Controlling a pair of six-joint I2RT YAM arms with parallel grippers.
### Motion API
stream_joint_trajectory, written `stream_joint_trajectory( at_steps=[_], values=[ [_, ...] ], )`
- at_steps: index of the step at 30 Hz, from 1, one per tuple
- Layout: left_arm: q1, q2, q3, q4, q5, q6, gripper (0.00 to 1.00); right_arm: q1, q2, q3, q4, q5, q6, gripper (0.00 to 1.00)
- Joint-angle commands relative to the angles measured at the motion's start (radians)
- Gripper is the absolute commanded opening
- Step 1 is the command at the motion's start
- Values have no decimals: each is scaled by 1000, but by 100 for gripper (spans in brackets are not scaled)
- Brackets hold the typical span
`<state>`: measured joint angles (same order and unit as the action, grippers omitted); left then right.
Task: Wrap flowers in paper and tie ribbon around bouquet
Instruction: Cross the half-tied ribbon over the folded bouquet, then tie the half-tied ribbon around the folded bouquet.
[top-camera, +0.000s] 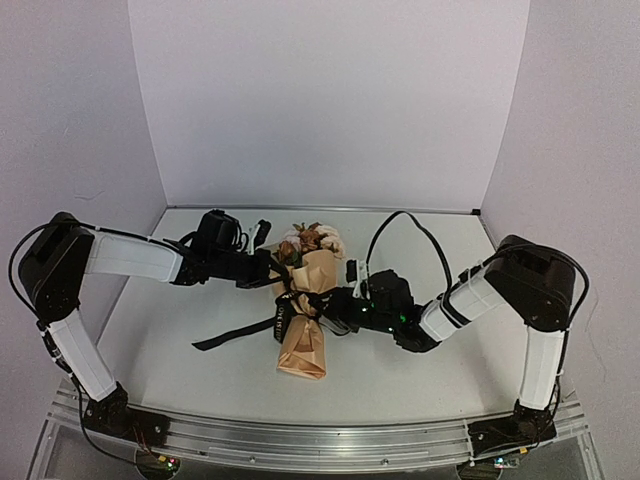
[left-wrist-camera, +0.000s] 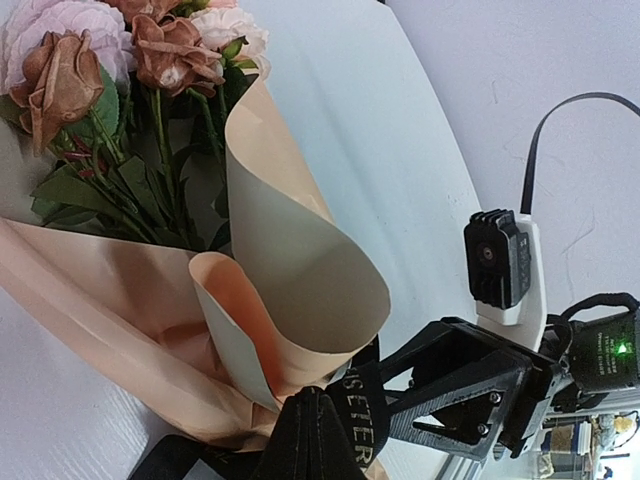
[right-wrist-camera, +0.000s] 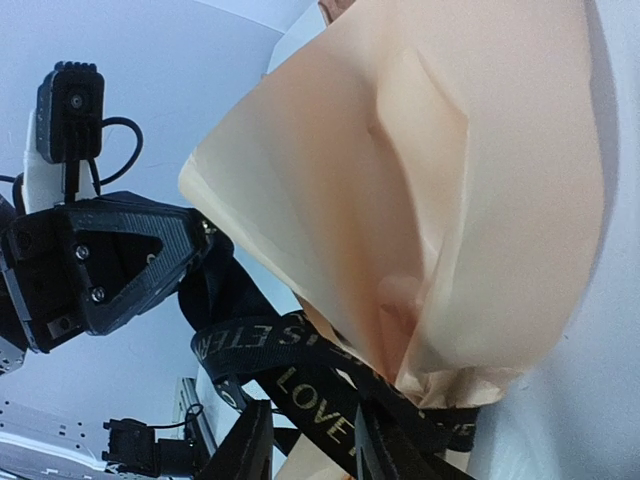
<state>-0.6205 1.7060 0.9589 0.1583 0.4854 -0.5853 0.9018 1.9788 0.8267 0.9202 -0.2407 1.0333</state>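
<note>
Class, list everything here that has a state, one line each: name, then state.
bouquet, wrapped, lying on the table.
flowers, blooms showing at the wide end.
ribbon, looped round the bouquet, one tail loose on the table.
left gripper, shut on the ribbon.
right gripper, open, ribbon passing between its jaws.

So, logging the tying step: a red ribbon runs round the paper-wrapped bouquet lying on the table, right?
No, the ribbon is black with light lettering, as the right wrist view shows. It does run round the paper-wrapped bouquet lying on the table.
</note>
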Motion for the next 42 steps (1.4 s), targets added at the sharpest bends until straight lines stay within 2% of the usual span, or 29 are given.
stream_joint_trajectory(
  at_steps=[1,5,10,18,23,29,37,42],
  values=[
    [3,-36,8,26,1,3,0,33,-117,12,-174,56,-116,36],
    [2,-43,7,40,23,7,0,45,-168,57,-337,76,-178,42],
    [2,-27,28,27,62,22,0,102,-191,203,-627,109,-314,44],
    [2,5,56,-25,89,32,0,187,-89,476,-1029,187,-403,47],
    [2,16,69,-47,102,39,0,210,-26,578,-1153,225,-386,51],
    [2,28,84,-67,105,40,0,220,30,641,-1220,241,-364,58],
    [2,38,103,-86,133,48,0,248,23,680,-1265,375,-372,56],
    [2,42,118,-121,167,76,0,259,34,701,-1271,379,-410,56]
  ],
)
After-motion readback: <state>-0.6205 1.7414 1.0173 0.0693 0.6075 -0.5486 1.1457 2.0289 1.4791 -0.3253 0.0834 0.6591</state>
